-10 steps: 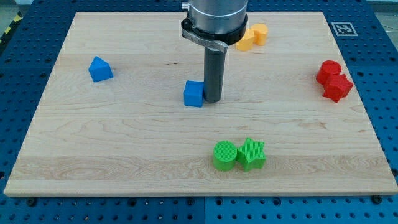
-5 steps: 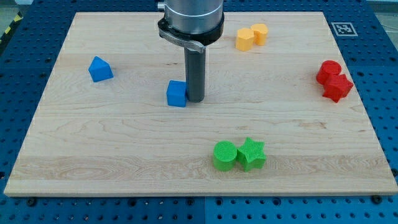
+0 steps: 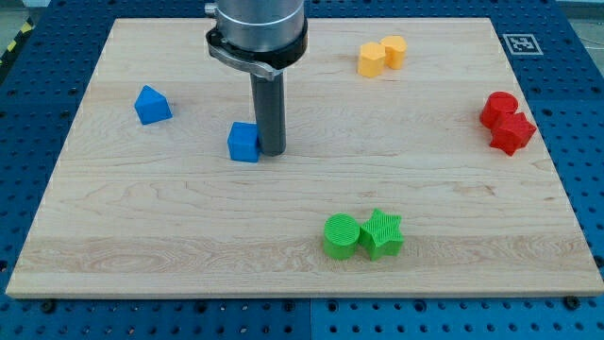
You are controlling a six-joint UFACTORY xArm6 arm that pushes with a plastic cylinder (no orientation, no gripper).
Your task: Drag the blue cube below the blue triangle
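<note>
Wooden board: my tip against blue cube

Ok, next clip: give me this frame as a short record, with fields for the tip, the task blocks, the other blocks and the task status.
tip: my tip rests on the board, against the right side of the blue cube
target: blue triangle, near the view's left, up and left of the cube
other blocks: two yellow blocks at the top; two red blocks at the right; green cylinder touching green star at the bottom
status: cube not yet below the triangle; it lies well to its right
</note>
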